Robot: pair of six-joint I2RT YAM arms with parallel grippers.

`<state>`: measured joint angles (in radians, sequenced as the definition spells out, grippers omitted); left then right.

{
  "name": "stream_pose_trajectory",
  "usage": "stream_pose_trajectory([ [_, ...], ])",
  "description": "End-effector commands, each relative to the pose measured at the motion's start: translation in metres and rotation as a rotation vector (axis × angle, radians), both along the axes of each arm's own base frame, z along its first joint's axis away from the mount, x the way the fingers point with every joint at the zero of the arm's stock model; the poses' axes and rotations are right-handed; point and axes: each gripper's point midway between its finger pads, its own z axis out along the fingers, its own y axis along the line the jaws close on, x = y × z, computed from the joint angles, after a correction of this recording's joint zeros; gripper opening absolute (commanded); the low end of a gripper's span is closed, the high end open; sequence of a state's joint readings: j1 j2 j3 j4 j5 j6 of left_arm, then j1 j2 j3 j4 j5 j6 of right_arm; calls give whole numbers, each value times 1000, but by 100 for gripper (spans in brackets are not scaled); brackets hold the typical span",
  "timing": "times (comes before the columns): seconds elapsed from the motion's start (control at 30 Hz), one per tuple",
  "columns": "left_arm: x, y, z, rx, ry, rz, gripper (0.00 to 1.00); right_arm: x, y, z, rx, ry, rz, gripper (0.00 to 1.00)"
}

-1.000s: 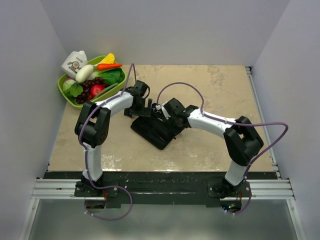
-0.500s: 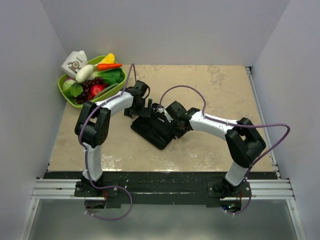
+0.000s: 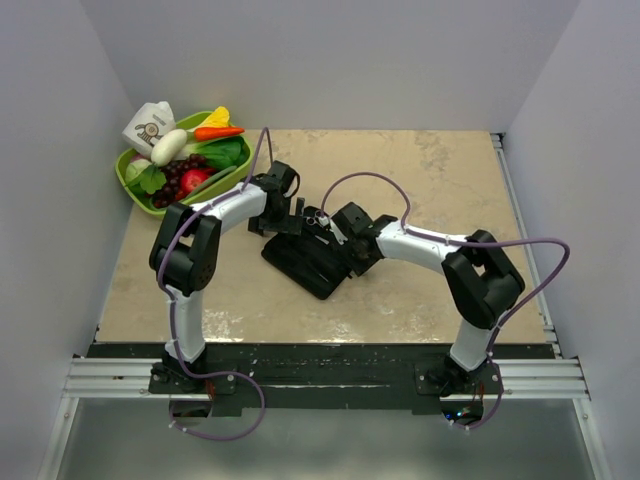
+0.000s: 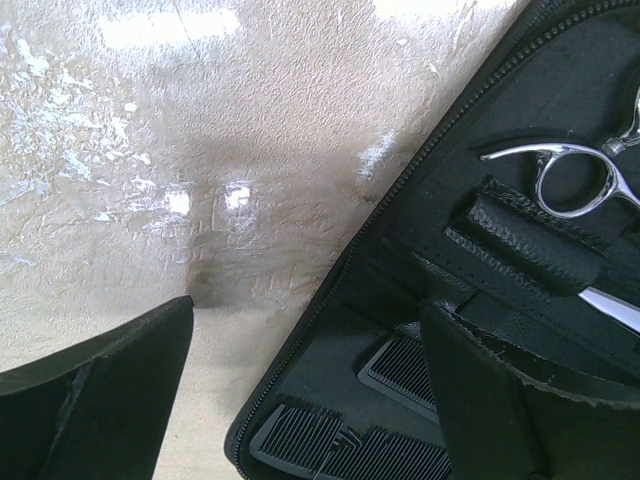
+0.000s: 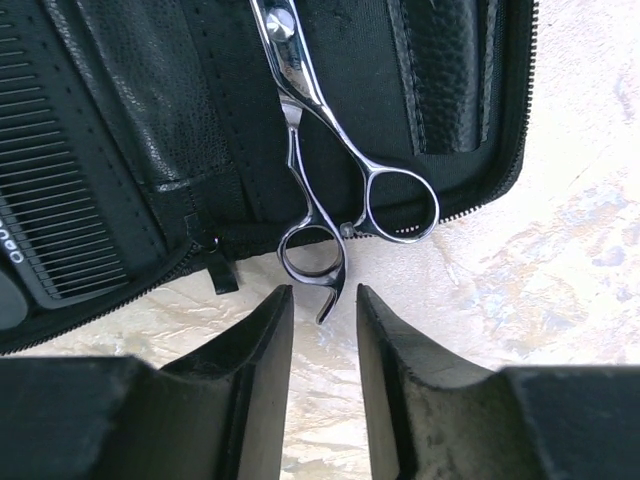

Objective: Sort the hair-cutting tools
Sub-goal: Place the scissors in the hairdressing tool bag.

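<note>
Left gripper point(image 4: 308, 310): jaws spread wide, nothing held; hung over the zip edge of the case point(image 4: 450, 130).
Right gripper point(image 5: 322, 320): jaws narrowed to a slim gap, nothing clamped; placed just short of the ring handles.
Scissors point(image 5: 305, 130): laid in the open case, rings overhanging its edge onto the table point(image 5: 560, 250).
Second scissors point(image 4: 575, 180): seen inside the case, blade tucked under a strap.
Comb point(image 5: 45, 190): lodged in the case, beside the scissors.
</note>
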<state>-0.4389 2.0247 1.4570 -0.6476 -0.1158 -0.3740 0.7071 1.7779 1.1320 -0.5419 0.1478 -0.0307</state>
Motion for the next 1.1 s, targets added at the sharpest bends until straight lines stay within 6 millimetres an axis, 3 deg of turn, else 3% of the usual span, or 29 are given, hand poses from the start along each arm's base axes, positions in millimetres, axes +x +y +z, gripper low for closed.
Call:
stream_pose_trajectory([
  [0.0, -7, 6, 8, 30, -3, -15, 98, 14, 5, 5, 14, -46, -7, 32],
  [0.37, -6, 5, 8, 30, 0, -15, 99, 18, 14, 5, 36, -31, 2, 14],
  [0.77, -6, 2, 5, 18, 7, -17, 98, 29, 25, 14, 54, -38, -15, 11],
  [1.07, -5, 0, 4, 8, 13, -17, 98, 30, 54, 20, 184, 1, -39, 10],
])
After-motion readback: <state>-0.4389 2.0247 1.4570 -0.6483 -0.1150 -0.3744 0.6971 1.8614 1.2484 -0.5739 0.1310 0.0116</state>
